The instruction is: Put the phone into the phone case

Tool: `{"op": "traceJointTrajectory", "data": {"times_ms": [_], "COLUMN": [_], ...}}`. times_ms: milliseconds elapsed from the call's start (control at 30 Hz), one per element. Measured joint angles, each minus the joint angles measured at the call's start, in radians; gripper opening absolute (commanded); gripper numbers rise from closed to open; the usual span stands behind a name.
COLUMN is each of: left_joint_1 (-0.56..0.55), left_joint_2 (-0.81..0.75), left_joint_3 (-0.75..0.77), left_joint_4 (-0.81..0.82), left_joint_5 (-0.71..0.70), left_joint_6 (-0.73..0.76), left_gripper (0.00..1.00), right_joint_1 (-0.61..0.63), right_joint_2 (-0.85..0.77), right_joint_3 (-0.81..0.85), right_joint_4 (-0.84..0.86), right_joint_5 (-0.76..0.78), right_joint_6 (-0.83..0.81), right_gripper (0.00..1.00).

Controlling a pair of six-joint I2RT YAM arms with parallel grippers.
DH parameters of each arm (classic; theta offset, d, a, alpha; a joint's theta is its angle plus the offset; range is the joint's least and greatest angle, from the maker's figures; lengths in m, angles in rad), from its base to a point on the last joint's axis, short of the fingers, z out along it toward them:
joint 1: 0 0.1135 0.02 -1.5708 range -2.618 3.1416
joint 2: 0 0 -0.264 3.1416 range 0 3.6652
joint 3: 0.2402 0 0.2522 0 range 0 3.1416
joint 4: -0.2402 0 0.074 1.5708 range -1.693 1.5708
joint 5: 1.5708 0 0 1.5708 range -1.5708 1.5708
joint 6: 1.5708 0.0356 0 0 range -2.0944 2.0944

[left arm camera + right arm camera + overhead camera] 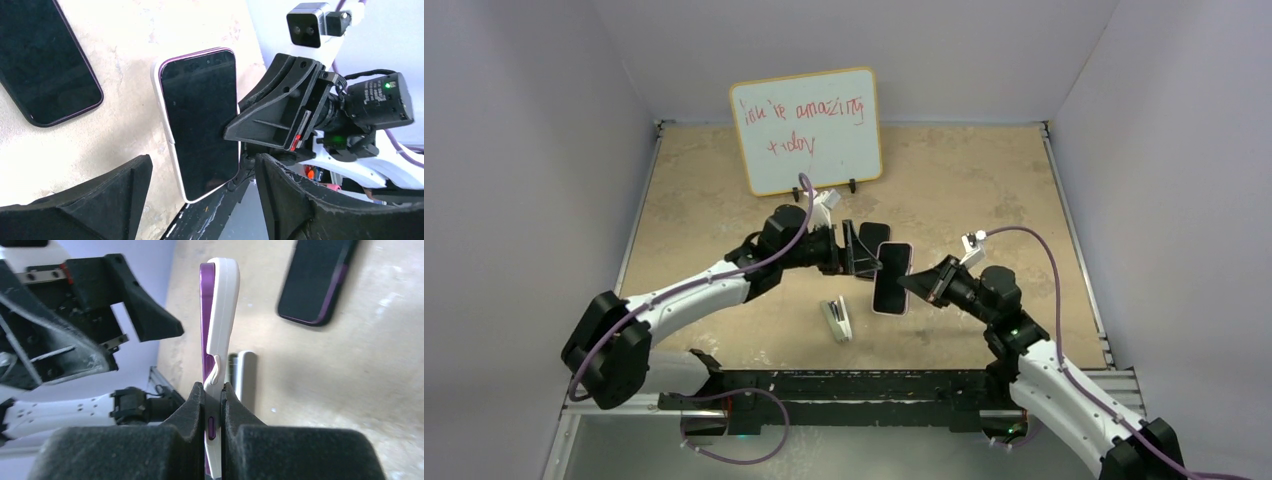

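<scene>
My right gripper (pixel 213 400) is shut on the right-hand long edge of a black-screened, purple-rimmed phone (pixel 891 278) and holds it above the table. The whitish phone case (pixel 222 305) wraps its back and sides. In the right wrist view the phone's purple edge (pixel 205 315) shows beside the case, whose rim curls outward near my fingers. In the left wrist view the phone (pixel 200 122) faces me, with the case rim (pixel 167 125) along its left side. My left gripper (pixel 200 200) is open and empty, its fingers either side of the phone's lower end and apart from it.
A second dark phone (pixel 873 237) with a purple rim lies flat on the table behind the held one; it also shows in the right wrist view (pixel 315 280). A small grey stapler (pixel 837 320) lies near the front. A whiteboard (pixel 807 130) stands at the back.
</scene>
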State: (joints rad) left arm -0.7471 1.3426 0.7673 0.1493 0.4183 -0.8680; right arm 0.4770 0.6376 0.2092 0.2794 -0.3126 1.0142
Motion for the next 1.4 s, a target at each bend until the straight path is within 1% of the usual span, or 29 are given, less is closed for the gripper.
{"op": "traceJointTrajectory", "data": {"times_ms": [100,267,333,400,433,467,600,667,733,800,833,933,967,1033,1133,1233,1267,1400], "left_joint_1": [0.034,0.039,0.040,0.040,0.040,0.040,0.040,0.040,0.040,0.039,0.040,0.039,0.040,0.040,0.040,0.040,0.040,0.040], "left_joint_2": [-0.054,-0.093,-0.095,-0.095,-0.095,-0.093,-0.060,-0.040,-0.018,0.003,0.016,0.039,0.045,0.047,0.046,0.041,0.038,0.033], "left_joint_3": [-0.013,-0.042,-0.058,-0.080,-0.091,-0.100,-0.136,-0.154,-0.180,-0.199,-0.209,-0.228,-0.235,-0.244,-0.244,-0.244,-0.244,-0.244], "left_joint_4": [0.001,0.019,0.047,0.098,0.129,0.159,0.325,0.402,0.489,0.574,0.620,0.682,0.690,0.700,0.716,0.725,0.727,0.743], "left_joint_5": [0.049,0.126,0.154,0.188,0.206,0.218,0.276,0.293,0.312,0.329,0.340,0.347,0.346,0.346,0.343,0.337,0.336,0.336], "left_joint_6": [0.010,0.018,0.013,-0.005,-0.015,-0.031,-0.099,-0.139,-0.186,-0.231,-0.250,-0.283,-0.292,-0.299,-0.297,-0.289,-0.287,-0.273], "left_gripper": [0.78,0.77,0.75,0.71,0.66,0.59,0.46,0.32,0.16,0.04,0.00,0.00,0.00,0.00,0.00,0.00,0.00,0.00], "right_joint_1": [0.000,0.000,0.000,0.000,0.000,0.000,0.001,0.001,0.001,0.000,-0.001,0.000,0.000,0.000,0.001,0.000,0.001,0.001], "right_joint_2": [-0.014,-0.039,-0.035,-0.017,-0.004,0.010,0.063,0.070,0.070,0.070,0.068,0.056,0.045,0.025,0.004,0.008,0.012,0.039], "right_joint_3": [0.000,-0.001,-0.005,-0.014,-0.018,-0.021,-0.030,-0.030,-0.030,-0.035,-0.035,-0.035,-0.034,-0.034,-0.034,-0.035,-0.035,-0.035], "right_joint_4": [0.087,0.240,0.309,0.380,0.415,0.441,0.505,0.510,0.512,0.508,0.501,0.483,0.472,0.449,0.410,0.389,0.383,0.369], "right_joint_5": [-0.050,-0.112,-0.134,-0.158,-0.171,-0.183,-0.221,-0.238,-0.251,-0.256,-0.257,-0.269,-0.278,-0.288,-0.310,-0.338,-0.349,-0.382], "right_joint_6": [0.025,0.063,0.087,0.113,0.123,0.133,0.161,0.164,0.163,0.163,0.158,0.147,0.138,0.121,0.100,0.085,0.081,0.068], "right_gripper": [0.00,0.00,0.00,0.00,0.00,0.00,0.01,0.05,0.17,0.33,0.43,0.63,0.68,0.73,0.74,0.73,0.71,0.56]}}
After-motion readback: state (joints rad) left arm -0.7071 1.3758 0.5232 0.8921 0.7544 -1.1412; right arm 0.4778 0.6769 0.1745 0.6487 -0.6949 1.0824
